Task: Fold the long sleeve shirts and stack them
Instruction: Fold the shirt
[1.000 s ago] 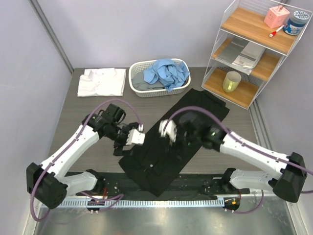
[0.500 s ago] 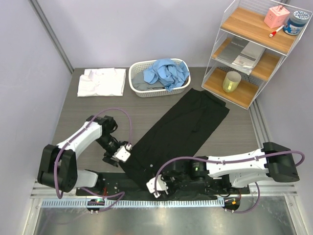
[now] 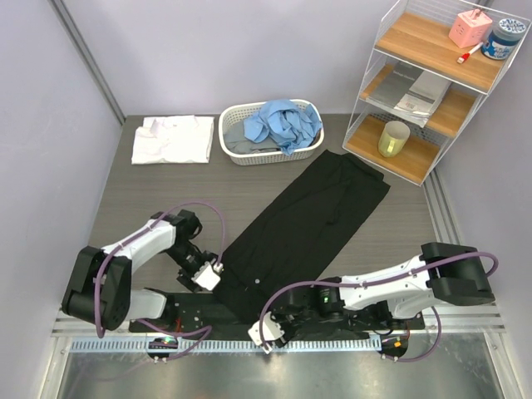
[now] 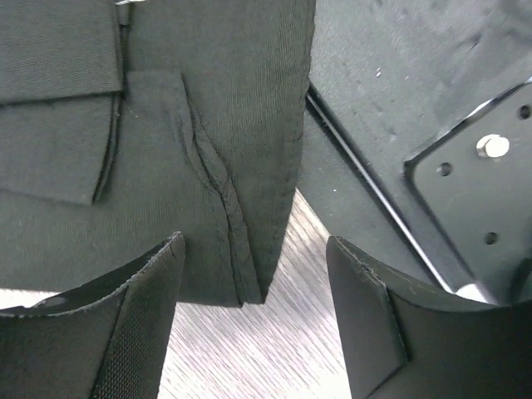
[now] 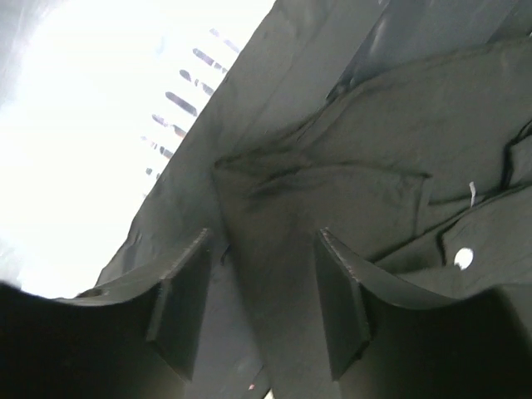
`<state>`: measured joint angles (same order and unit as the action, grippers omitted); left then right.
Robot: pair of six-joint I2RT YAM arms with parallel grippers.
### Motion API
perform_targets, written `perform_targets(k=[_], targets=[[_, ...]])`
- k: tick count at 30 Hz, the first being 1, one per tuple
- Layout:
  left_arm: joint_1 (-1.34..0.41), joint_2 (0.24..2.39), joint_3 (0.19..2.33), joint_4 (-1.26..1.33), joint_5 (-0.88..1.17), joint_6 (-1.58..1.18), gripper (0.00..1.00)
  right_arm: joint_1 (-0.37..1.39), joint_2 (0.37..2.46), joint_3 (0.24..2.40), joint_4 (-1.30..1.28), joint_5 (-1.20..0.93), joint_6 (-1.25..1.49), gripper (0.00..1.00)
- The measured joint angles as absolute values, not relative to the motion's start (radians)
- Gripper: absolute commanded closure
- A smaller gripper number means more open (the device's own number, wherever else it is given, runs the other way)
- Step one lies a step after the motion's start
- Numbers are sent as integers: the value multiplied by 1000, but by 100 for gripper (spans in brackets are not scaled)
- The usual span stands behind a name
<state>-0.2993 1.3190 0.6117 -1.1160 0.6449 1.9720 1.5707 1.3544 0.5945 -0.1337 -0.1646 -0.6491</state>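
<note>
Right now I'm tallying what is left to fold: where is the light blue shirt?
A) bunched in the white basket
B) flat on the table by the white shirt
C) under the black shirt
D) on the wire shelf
A: the light blue shirt lies crumpled inside the white basket.

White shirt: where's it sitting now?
Top view: the white shirt lies at the far left corner of the table, just left of the basket.

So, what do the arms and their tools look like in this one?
The left arm and right arm have white links, black joints and a looping purple cable each. The left tool and right tool are white blocks with two dark flat fingers.
</note>
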Motion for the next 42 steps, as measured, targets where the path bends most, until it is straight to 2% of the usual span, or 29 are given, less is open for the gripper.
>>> perform_targets(k=[3, 4, 7, 8, 9, 11, 14, 15, 16, 25, 32, 42], targets=[[-331, 1319, 597, -1066, 629, 1972, 38, 1581, 1380, 596, -86, -155, -655, 51], [-345, 1319, 597, -1049, 625, 1971, 39, 1583, 1390, 598, -69, -151, -656, 56], [-376, 1312, 594, -1028, 620, 1940, 49, 1584, 1423, 613, -39, -139, -656, 60], [-390, 1305, 590, -1020, 618, 1925, 54, 1585, 1435, 619, -30, -132, -656, 61], [-397, 1299, 588, -1015, 615, 1913, 64, 1585, 1443, 622, -20, -127, -655, 64], [-408, 1295, 585, -1007, 614, 1892, 74, 1586, 1449, 623, -7, -115, -653, 68], [-413, 1295, 585, -994, 614, 1868, 90, 1587, 1457, 611, 1, -87, -654, 84], [-413, 1295, 584, -986, 615, 1864, 97, 1587, 1457, 607, 4, -79, -654, 97], [-413, 1293, 584, -978, 618, 1864, 100, 1587, 1458, 600, 6, -70, -654, 99], [-417, 1231, 631, -1003, 672, 1843, 100, 1584, 1398, 559, 13, 60, -649, 99], [-422, 1223, 754, -1027, 736, 1808, 100, 1564, 1245, 526, -35, 142, -654, 99], [-531, 1393, 955, -897, 774, 1597, 100, 1456, 1014, 485, -165, 231, -681, 99]])
